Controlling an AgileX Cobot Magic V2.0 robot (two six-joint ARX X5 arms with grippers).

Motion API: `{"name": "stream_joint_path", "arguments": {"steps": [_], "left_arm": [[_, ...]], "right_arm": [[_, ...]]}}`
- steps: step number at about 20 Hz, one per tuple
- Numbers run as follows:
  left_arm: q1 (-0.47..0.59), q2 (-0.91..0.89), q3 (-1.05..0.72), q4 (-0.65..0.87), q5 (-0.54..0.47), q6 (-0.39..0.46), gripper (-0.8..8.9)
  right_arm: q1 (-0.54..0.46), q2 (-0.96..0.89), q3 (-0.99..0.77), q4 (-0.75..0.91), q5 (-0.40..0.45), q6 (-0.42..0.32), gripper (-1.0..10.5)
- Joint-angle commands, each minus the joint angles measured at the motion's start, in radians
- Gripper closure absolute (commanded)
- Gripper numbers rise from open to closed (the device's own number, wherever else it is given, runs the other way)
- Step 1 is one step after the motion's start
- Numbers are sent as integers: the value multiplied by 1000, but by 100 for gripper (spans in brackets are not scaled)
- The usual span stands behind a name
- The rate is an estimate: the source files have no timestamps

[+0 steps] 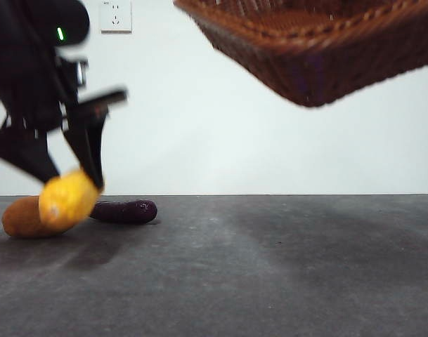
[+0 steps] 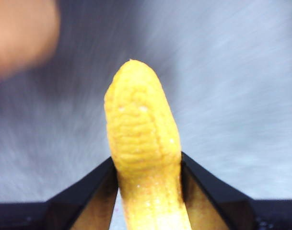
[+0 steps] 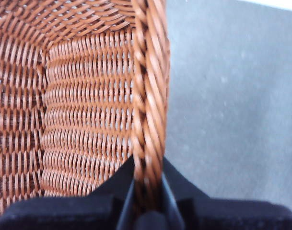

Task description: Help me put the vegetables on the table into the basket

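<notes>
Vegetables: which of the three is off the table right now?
The yellow lump, gripped in the left gripper. The potato and eggplant lie on the table.

Three vegetables: one potato [image 1: 20, 217], one yellow lump [image 1: 67, 199], one eggplant [image 1: 126, 210]. One basket [image 1: 319, 42]. Two grippers, left [image 1: 59, 179] and right [image 3: 148, 191].
</notes>
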Motion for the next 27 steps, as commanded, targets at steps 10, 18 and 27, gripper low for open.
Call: {"name": "stream_joint_path", "arguments": {"steps": [10, 18, 27], "left_arm": [[-63, -540, 1, -35, 144, 111, 822], [-343, -354, 1, 277, 148, -48, 822], [-385, 26, 1, 499, 154, -203, 822]], "right_arm": [[-6, 89, -329, 291, -82, 240, 959], [87, 96, -413, 446, -116, 378, 959], [100, 96, -413, 449, -97, 388, 959]]}}
